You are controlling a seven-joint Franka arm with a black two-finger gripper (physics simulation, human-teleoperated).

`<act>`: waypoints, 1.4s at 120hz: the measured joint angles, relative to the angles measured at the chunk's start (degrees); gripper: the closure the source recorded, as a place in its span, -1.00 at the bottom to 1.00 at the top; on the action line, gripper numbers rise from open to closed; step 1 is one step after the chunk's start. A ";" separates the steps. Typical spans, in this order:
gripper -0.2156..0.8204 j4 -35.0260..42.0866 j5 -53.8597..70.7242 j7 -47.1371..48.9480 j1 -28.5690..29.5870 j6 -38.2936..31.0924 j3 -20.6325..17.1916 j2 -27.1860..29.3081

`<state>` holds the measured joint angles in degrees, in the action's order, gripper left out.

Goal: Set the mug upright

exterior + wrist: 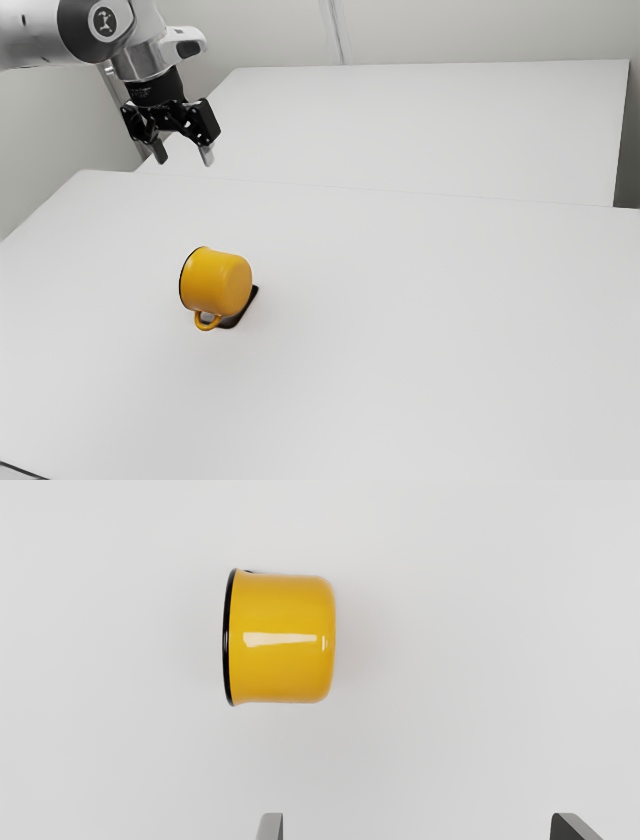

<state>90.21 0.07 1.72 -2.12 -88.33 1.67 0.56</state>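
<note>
From the near side, well back, the exterior view slants down toward the far wall (480,30), the arm (90,32) at that view's left; the wrist view faces steeply down, closer; both share the mug (216,281) and white tabletop (420,350)

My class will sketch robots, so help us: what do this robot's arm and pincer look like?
The arm is smooth, rounded and whitish, with a dark grey joint cap bearing a pale-ringed round emblem. The pincer is black and angular, dotted with small pale spots, and has two short grey fingers.
</note>
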 joint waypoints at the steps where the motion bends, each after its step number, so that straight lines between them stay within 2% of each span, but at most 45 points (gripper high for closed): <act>1: -0.54 0.00 0.00 0.00 0.01 0.00 0.00 -0.01; 58: -0.54 -2.32 -0.49 -0.47 1.32 0.40 -0.03 -2.84; 89: -0.54 -2.12 -4.06 -2.65 10.76 0.53 0.08 -5.17; 102: -0.54 -1.57 -5.64 -3.89 12.84 0.52 0.34 -5.89; 136: -0.53 2.21 -10.41 -7.51 16.88 -0.11 0.82 -7.39; 168: -0.53 9.45 -16.13 -11.88 18.08 -5.47 0.96 -7.49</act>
<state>99.66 -16.05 -10.16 15.96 -93.81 2.63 -6.93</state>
